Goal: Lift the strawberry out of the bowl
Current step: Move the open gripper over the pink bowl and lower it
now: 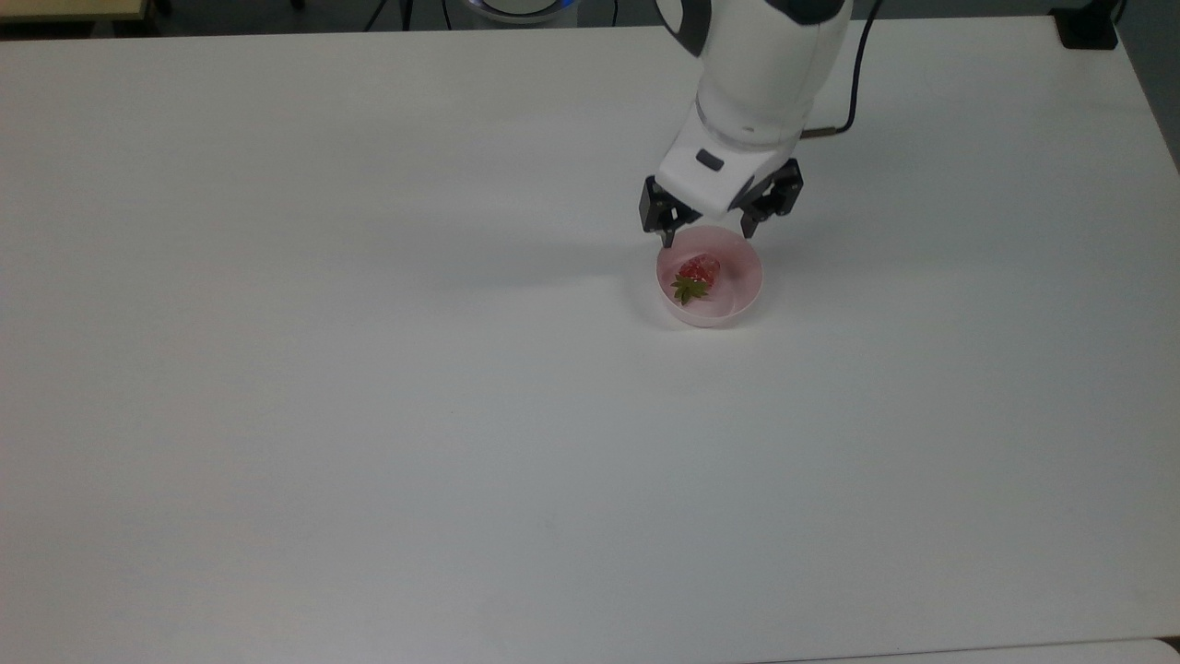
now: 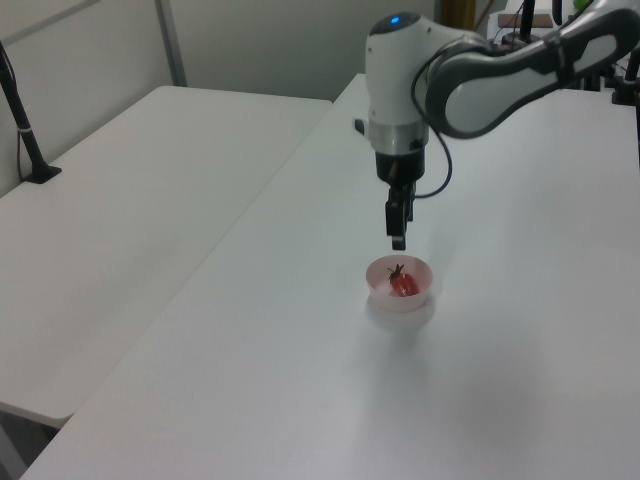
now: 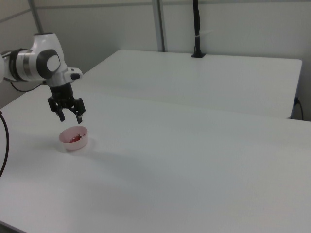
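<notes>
A small red strawberry (image 1: pixel 696 273) with a green leafy cap lies inside the pale pink bowl (image 1: pixel 737 301) on the white table. The same strawberry (image 2: pixel 403 283) and bowl (image 2: pixel 416 298) sit at the middle of the left view, and strawberry (image 3: pixel 75 139) and bowl (image 3: pixel 74 144) at the right view's left. My gripper (image 1: pixel 707 234) hangs open just above the bowl's far rim, its fingers pointing down and spread about as wide as the bowl. From the side, the gripper (image 2: pixel 398 238) hovers a little above the bowl; the gripper (image 3: pixel 71 118) holds nothing.
The white table (image 1: pixel 369 415) spreads wide on all sides of the bowl. A second white table (image 2: pixel 140 190) adjoins it at the left view's left, with a black pole (image 2: pixel 22 125) clamped on it. A black block (image 1: pixel 1088 28) sits at the top view's upper right corner.
</notes>
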`<act>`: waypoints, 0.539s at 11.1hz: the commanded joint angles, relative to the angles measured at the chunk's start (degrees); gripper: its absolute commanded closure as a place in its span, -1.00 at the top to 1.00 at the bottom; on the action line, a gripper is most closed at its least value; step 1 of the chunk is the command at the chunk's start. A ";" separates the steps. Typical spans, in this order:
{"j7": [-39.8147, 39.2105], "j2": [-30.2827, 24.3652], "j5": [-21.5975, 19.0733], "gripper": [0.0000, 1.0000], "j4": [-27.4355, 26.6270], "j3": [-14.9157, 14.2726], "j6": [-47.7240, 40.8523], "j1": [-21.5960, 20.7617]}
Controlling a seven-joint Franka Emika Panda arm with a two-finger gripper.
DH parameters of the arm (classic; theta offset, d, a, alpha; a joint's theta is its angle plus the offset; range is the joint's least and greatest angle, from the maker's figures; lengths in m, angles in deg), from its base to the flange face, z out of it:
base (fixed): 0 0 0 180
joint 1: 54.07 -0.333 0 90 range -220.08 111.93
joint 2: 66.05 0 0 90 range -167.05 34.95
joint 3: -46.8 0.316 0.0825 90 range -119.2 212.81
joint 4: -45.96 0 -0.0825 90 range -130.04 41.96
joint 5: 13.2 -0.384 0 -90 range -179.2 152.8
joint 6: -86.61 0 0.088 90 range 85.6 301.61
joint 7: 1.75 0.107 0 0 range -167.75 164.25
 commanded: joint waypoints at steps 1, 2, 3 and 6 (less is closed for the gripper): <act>1.50 2.85 -1.10 0.67 0.42 -0.95 3.47 -0.66; 1.50 3.81 -1.10 0.63 0.41 -0.95 4.09 -0.74; 1.50 5.13 -1.10 0.62 0.41 -0.86 4.70 -0.83; 2.20 6.90 -0.66 0.54 0.33 -0.86 4.80 -2.68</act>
